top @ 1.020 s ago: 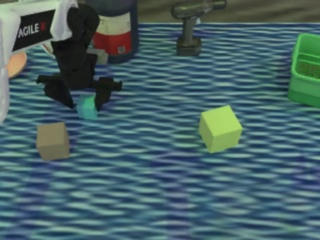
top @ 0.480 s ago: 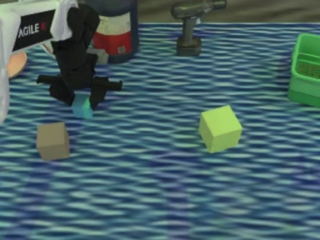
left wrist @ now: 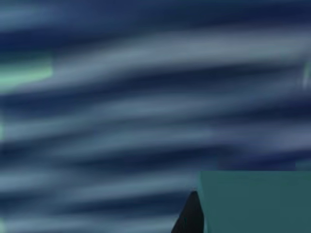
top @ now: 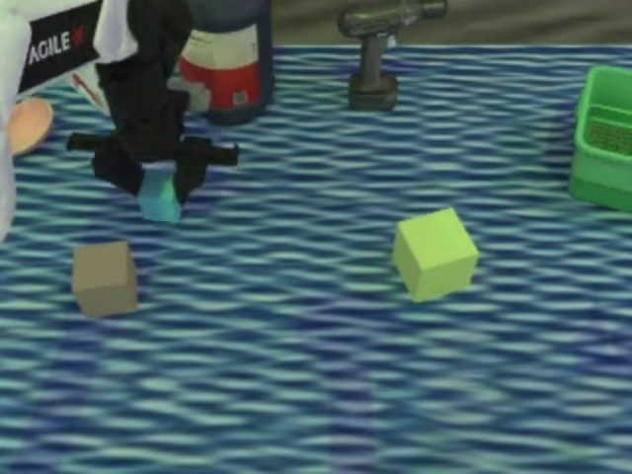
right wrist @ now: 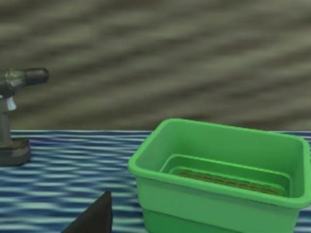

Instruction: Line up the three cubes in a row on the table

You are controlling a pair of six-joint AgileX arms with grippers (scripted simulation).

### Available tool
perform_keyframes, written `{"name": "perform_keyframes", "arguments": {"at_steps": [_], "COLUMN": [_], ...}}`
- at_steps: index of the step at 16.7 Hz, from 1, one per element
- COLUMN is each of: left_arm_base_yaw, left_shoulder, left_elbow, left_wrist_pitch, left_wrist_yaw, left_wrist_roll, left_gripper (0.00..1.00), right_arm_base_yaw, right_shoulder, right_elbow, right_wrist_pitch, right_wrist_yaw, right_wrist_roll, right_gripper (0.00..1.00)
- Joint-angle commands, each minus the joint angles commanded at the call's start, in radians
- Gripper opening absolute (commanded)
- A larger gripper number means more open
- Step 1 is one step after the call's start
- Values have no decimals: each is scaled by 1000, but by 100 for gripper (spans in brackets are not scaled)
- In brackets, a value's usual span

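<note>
Your left end effector (top: 158, 183) gripped the small teal cube (top: 159, 200) (lifted, likely for row placement) above the tabletop (top: 296, 346).

The left gripper (top: 158, 183) covers the teal cube's (top: 159, 200) upper part. The green basket (top: 604, 138) runs off the top view's right edge. The right gripper is out of sight there.
</note>
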Motion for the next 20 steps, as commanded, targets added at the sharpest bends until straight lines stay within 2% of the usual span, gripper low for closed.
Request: {"name": "perform_keyframes", "arguments": {"at_steps": [4,11,15,20], "left_arm_base_yaw": [12,-7,-146,-428], "left_shoulder": [-34,-34,-11,16], "left_elbow": [102,122,171,232], "left_wrist_pitch": [-145,-163,-196,-258], "left_wrist_yaw": [-1,-2,-7,-15], "left_wrist_roll": [-1,-13,-166,-545], "left_gripper": [0,0,0,0], "right_arm_base_yaw": [0,0,0,0], "right_shoulder": [0,0,0,0], "right_elbow": [0,0,0,0], "right_wrist_pitch": [0,0,0,0], "right_wrist_yaw": [0,0,0,0], "right_wrist_roll": [0,0,0,0], "right_gripper": [100,100,100,100]}}
